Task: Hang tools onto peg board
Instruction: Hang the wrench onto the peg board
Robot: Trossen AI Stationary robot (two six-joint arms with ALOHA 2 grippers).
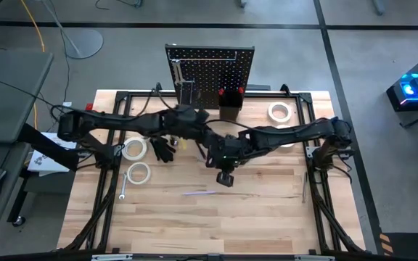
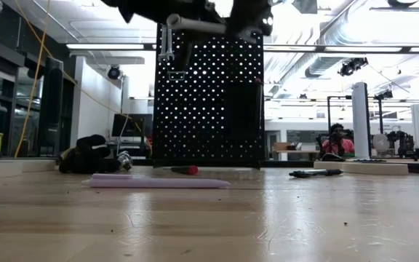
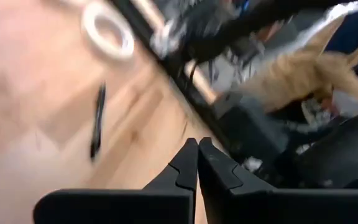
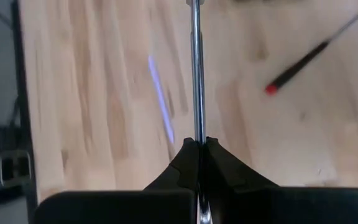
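Here the right tool pinches a slim shiny metal wrench; left tool pressed together.

Pale matt wood table, matt black perforated peg board, shiny metal wrench

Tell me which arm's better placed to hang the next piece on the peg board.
Right, probably. Its tool is shut on a slim metal shaft, so it already has something to hang. The left tool is shut and empty, though nearer the peg board.
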